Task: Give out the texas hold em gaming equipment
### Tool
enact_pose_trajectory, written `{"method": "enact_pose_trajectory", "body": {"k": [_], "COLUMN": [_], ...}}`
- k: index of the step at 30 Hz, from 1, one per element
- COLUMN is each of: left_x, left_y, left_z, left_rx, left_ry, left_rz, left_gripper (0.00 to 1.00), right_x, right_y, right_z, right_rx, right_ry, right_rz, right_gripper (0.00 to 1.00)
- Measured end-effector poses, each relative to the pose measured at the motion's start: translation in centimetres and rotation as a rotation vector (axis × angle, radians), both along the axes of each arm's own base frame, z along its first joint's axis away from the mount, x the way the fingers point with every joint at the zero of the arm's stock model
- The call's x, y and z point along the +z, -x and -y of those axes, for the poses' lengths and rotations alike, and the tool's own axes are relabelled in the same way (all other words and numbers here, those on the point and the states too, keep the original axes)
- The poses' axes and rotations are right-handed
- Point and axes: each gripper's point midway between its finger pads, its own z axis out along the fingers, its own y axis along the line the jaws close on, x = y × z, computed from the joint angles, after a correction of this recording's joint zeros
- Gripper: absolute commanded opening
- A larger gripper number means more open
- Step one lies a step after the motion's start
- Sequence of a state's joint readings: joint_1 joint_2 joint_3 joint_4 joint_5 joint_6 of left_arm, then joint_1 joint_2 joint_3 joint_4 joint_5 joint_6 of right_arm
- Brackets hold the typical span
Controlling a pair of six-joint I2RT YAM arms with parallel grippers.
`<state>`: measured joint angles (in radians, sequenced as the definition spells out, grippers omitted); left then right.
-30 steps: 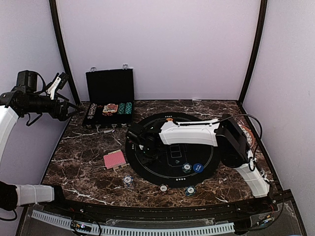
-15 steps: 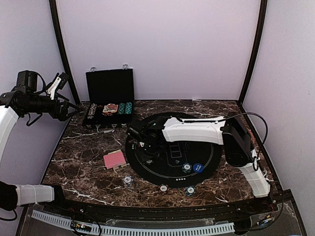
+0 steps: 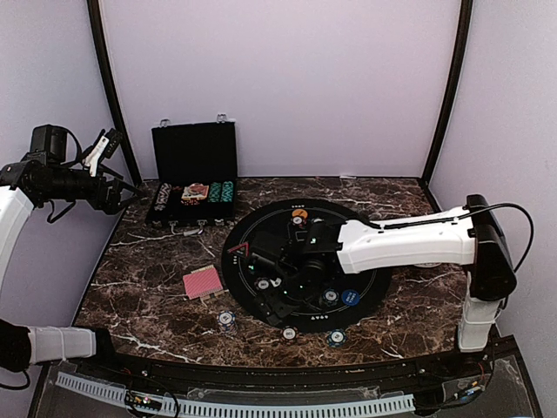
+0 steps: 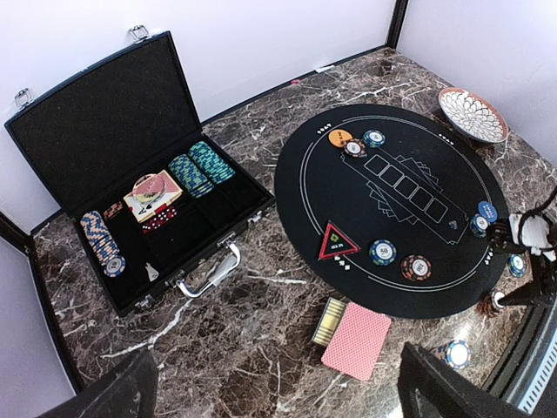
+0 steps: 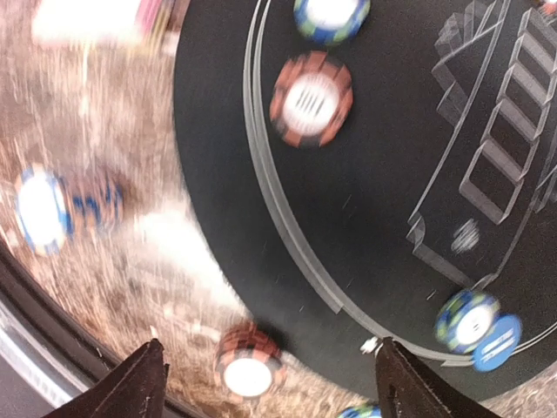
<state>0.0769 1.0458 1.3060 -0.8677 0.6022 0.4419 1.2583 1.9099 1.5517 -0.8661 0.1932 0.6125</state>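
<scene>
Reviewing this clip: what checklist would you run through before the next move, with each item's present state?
1. Right gripper open, empty: ok.
2. Left gripper open, empty, away from the mat: ok.
3. Red chip flat on black mat, free of fingers: ok.
4. Card deck lying beside the mat: ok.
5. Case open, chip rows exposed: ok.
6. Right wrist view sharp: not ok, blurred.

the right wrist view shows the cards (image 5: pixel 87 19) blurred, cropped at top.
</scene>
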Motion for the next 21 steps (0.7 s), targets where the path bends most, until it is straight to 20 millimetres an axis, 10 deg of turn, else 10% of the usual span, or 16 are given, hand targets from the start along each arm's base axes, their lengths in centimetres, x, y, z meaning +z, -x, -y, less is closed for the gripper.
{"method": "enact_pose_trajectory", "body": {"k": [8, 21], "left_x": [0.0, 0.0], "left_y": [0.1, 0.1], "left_z": [0.1, 0.1], "left_rx": [-0.006, -0.009], "left_ry": [0.005, 0.003], "left_rz": [-0.001, 0.001], "left_gripper": [0.99, 0.99], "right_x": [-2.7, -5.3], "right_y": [4.6, 4.8], "right_z": [0.6, 0.4], "right_rx": [0.042, 0.038], "right_ry": [0.044, 0.071], "right_rz": [-0.083, -0.101], "right_gripper": [0.88, 0.84]}}
